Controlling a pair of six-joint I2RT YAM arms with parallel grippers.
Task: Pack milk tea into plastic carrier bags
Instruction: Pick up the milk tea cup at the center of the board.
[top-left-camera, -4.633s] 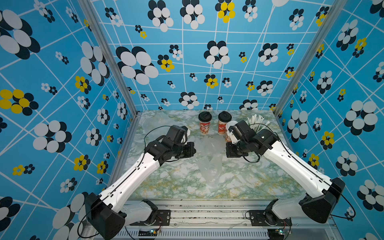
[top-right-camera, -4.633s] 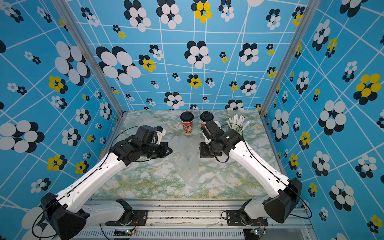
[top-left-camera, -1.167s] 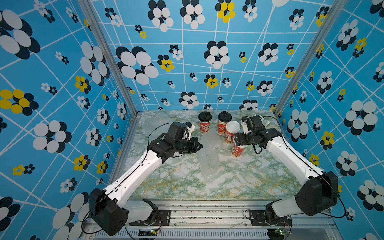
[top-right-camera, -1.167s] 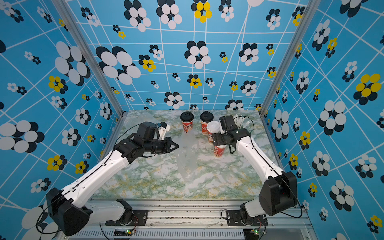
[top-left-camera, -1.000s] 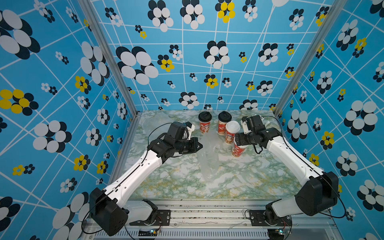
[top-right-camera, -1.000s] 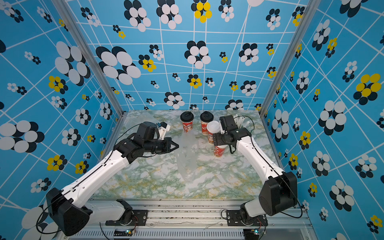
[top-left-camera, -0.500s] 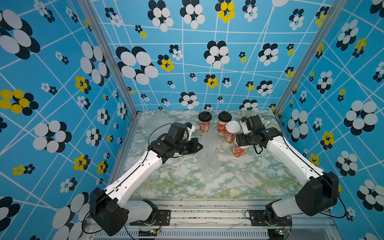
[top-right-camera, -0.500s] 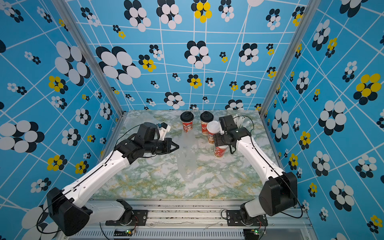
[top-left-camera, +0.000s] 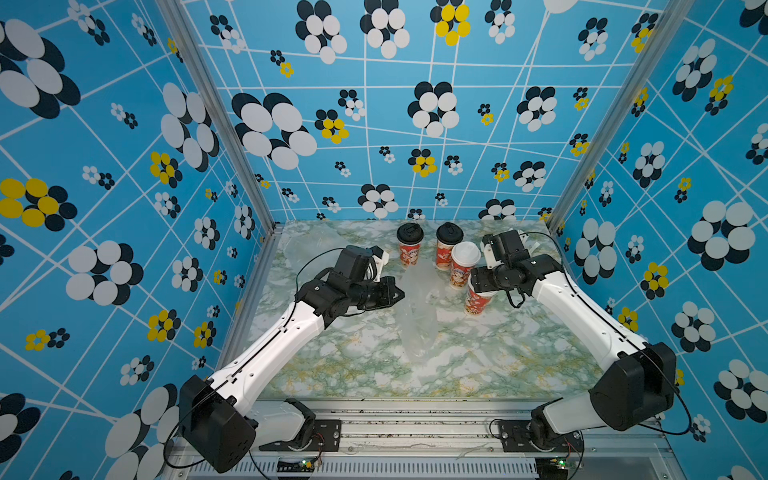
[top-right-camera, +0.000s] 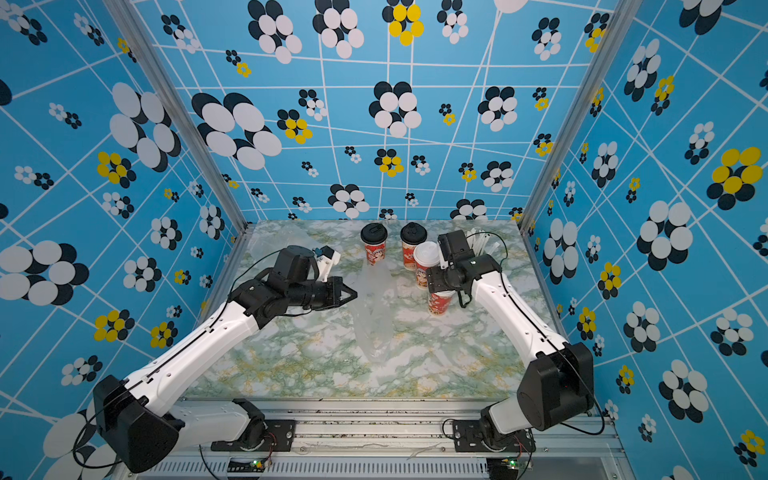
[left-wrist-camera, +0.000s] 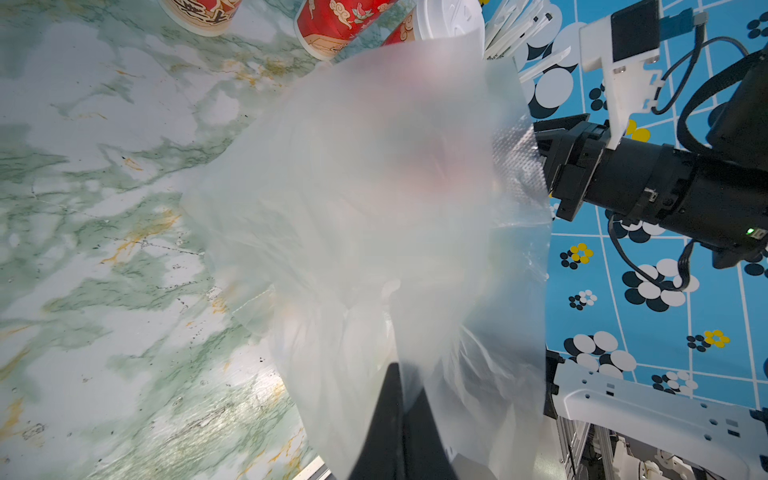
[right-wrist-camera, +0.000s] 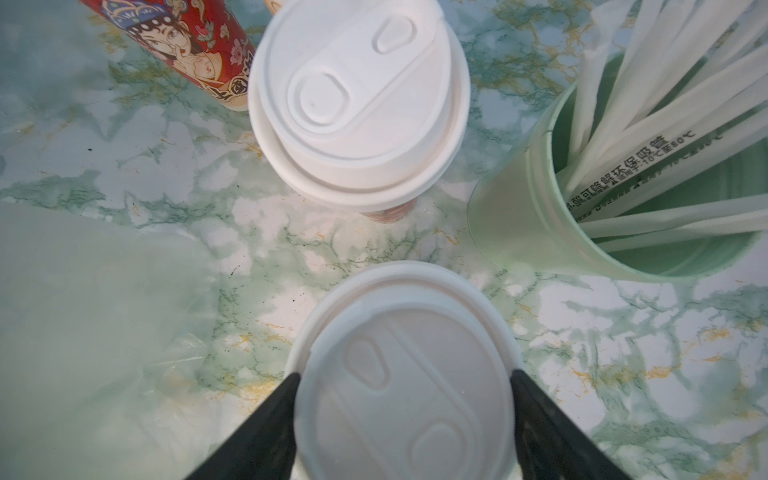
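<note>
Pinching the carrier bag (top-left-camera: 415, 316) with our left pincer (top-left-camera: 401, 294), we are clasping a white-lidded cup (top-left-camera: 477, 305) in the right pincer (right-wrist-camera: 404, 374); next, it needs lifting in.

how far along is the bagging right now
Done: nothing yet; the clear bag is empty. In hand: the left gripper pinches its edge and holds it up, while the right gripper clasps one white-lid cup standing on the table. Left: bag that cup, the other white-lid cup and both black-lid cups.
</note>
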